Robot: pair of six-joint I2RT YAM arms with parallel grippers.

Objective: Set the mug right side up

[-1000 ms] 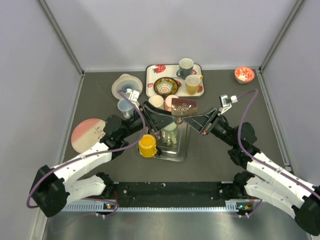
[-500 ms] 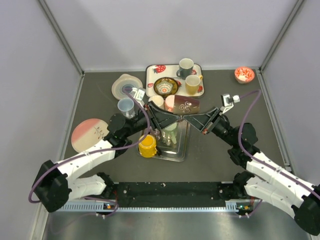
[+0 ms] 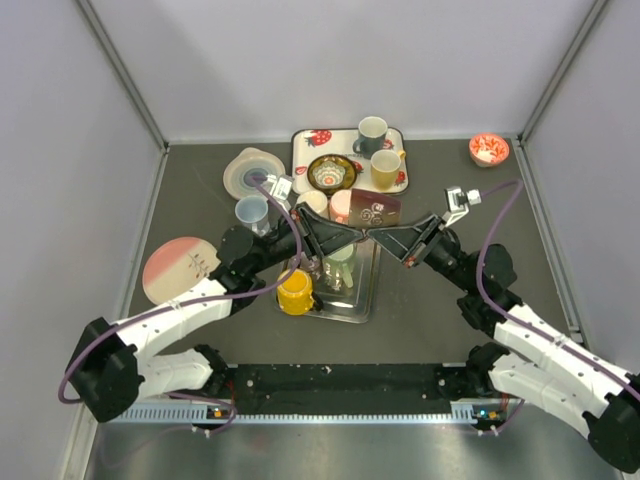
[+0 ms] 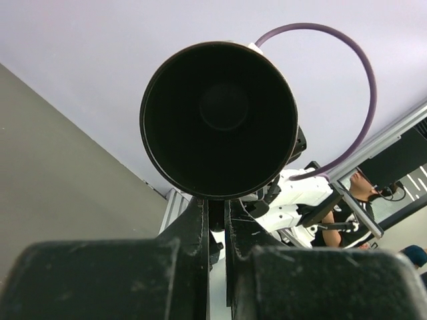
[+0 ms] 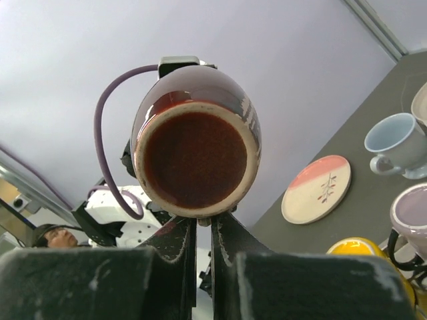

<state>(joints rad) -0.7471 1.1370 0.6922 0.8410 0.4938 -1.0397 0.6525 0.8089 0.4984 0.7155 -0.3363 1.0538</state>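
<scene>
Maroon glaze is showing on the mug (image 3: pixel 376 212), which is hanging in the air on its side above the far end of the steel tray (image 3: pixel 363 297), its mouth facing the left arm and its base facing the right. Both pincers are meeting under it. The left gripper (image 4: pixel 216 220) and the right gripper (image 5: pixel 203 230) are each showing fingers drawn almost together, clenched on something thin beneath the mug's wall. That is probably its handle, though no view is showing the handle itself.

Over the past second the left arm has been pushing further in. The mug has been staying nearly in place over the tray, without changing its tilt. I am reading that as a hand-over in mid-turn, with the mug half way round, neither inverted nor upright.

A yellow cup (image 3: pixel 295 291) is sitting at the tray's near left corner, and a pink plate (image 3: pixel 176 268) is lying well apart to the left.
</scene>
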